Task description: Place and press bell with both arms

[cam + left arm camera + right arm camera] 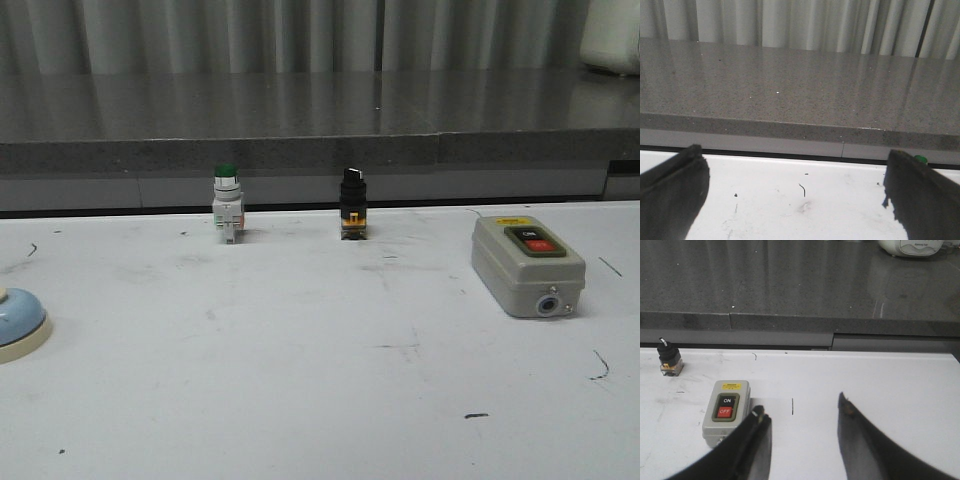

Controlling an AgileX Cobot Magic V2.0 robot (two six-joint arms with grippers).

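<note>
The light-blue bell [17,320] with its cream base sits on the white table at the far left edge of the front view, partly cut off. Neither arm shows in the front view. In the left wrist view my left gripper [797,175] is open and empty, its two dark fingers [672,190] wide apart over bare table; the bell is not in that view. In the right wrist view my right gripper [802,412] is open and empty, held well above the table.
A green-capped push button [227,203] and a black knob switch [352,203] stand near the table's far edge. The grey switch box [526,264] lies at the right. A raised grey counter [320,120] runs behind the table.
</note>
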